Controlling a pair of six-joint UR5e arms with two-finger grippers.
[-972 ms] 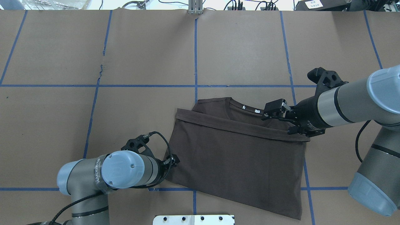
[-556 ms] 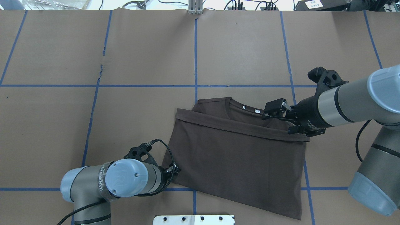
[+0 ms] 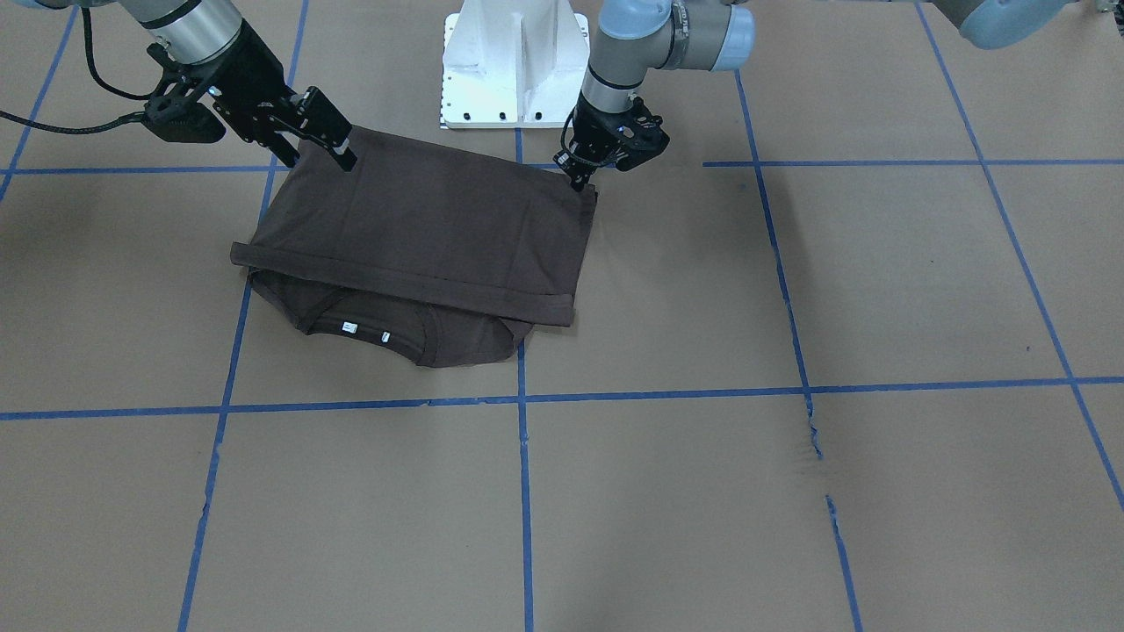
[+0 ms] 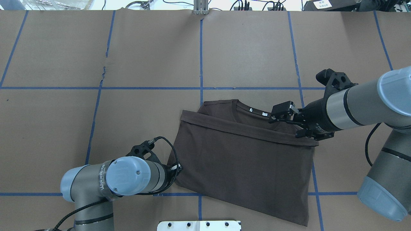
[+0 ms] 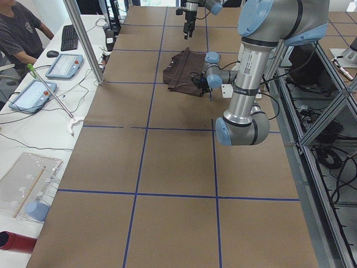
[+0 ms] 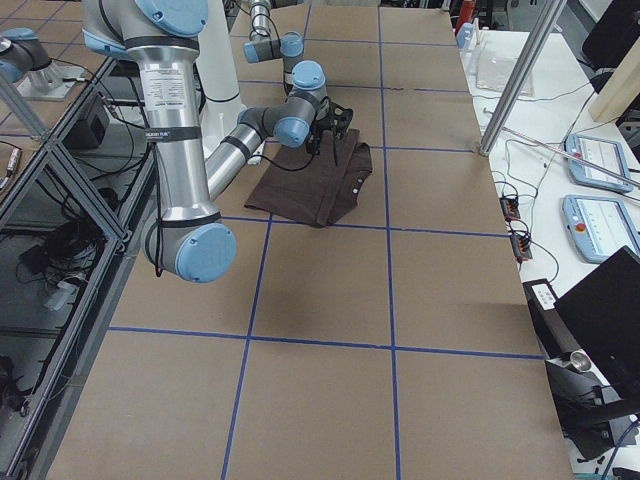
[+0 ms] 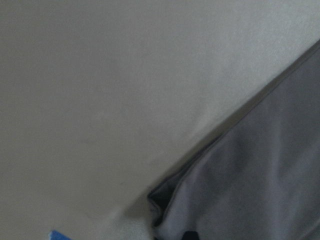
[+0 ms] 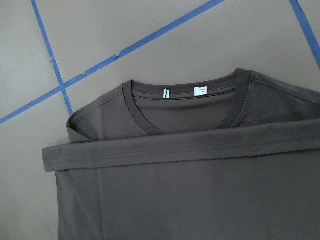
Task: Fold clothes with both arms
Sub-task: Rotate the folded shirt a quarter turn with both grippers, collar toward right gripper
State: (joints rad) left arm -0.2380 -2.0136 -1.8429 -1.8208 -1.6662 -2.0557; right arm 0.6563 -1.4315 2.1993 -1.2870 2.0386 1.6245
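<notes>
The dark brown T-shirt (image 4: 244, 163) lies folded on the brown paper table. Its hem is doubled over just below the ribbed collar (image 8: 185, 107), where the white neck labels (image 8: 200, 90) show. My left gripper (image 4: 177, 167) sits low at the shirt's near left corner, its fingers pinched together on the fabric edge (image 3: 580, 182). The left wrist view is filled by that blurred corner (image 7: 260, 175). My right gripper (image 4: 284, 126) hovers open above the shirt's right shoulder (image 3: 323, 162), holding nothing. Its wrist view looks down on the collar.
The white pedestal base (image 3: 514, 61) stands just behind the shirt's near edge. Blue tape lines (image 4: 201, 57) grid the table. A seated person (image 5: 17, 28), a keyboard (image 5: 68, 36) and tablets (image 5: 64, 65) occupy the side bench beyond a metal post (image 5: 83, 39).
My left gripper dipped toward the robot's base and came back a little. The shirt's left edge now bulges outward near that corner. The right arm has not moved.
</notes>
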